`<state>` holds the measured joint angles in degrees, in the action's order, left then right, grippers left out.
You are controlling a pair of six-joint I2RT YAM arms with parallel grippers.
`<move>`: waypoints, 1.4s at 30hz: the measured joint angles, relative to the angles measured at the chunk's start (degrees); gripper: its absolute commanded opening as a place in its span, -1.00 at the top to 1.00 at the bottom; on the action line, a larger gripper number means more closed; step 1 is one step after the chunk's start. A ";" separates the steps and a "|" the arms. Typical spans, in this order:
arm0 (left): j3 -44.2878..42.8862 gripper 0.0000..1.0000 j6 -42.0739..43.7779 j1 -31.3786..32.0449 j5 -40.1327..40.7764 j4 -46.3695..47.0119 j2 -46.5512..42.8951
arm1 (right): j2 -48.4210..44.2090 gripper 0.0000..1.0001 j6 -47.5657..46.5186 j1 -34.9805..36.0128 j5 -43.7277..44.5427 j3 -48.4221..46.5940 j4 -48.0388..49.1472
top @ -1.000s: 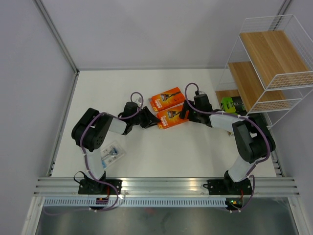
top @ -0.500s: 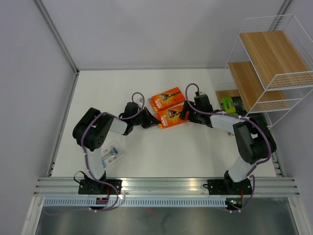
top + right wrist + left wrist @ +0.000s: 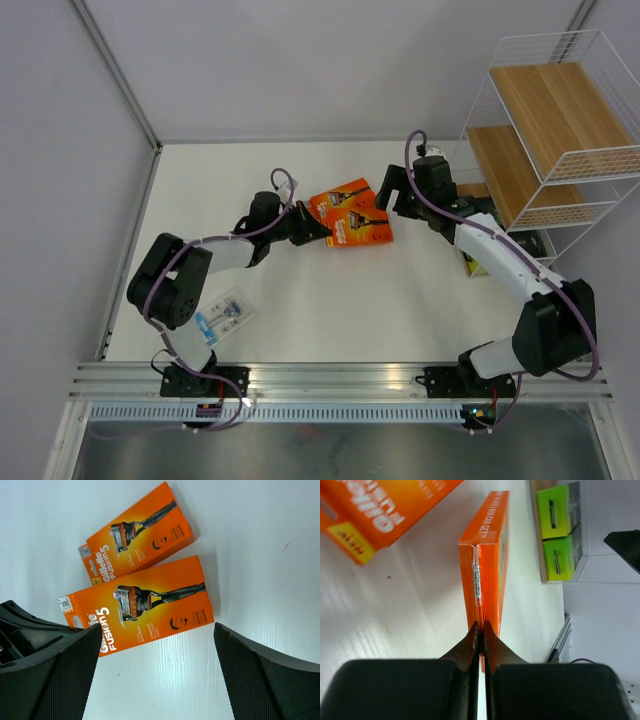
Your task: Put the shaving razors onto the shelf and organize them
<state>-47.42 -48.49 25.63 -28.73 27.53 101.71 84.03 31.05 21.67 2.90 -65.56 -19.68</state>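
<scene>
Shelf [image 3: 560, 110]: two green packs [image 3: 559, 530] on lowest tier.
Left gripper [image 3: 479, 630]: pinched on orange pack [image 3: 492, 555] edge.
Right gripper [image 3: 157, 627]: wide apart, empty.

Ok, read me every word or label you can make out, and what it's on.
"Gillette Fusion5": far orange pack.
"Gillette Fusion5": near orange pack.
"MAN CAN GET": near orange pack's side edge, partly cut off.
Small print, barcodes and the green packs' labels: too blurred to read.

2 orange packs [image 3: 137, 535] [image 3: 145, 607], 2 green-ended packs [image 3: 553, 511] [image 3: 559, 559], 1 blister pack [image 3: 228, 314]
</scene>
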 measured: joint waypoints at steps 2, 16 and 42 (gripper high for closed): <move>-1.22 0.95 1.77 0.00 -0.22 -1.66 -2.25 | -2.78 -0.96 0.00 -0.09 0.70 -0.79 -1.81; -16.26 0.95 17.35 0.00 -1.42 -16.46 -11.26 | -17.07 -0.96 -1.33 -0.46 2.89 -4.59 -6.88; -55.21 0.95 26.95 8.33 -2.91 -30.49 -5.44 | -46.58 0.75 -2.25 -0.52 -10.23 24.85 -0.35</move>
<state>-102.63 -21.54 33.95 -31.64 -2.96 96.27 37.45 28.80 21.15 -7.33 -40.71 -20.03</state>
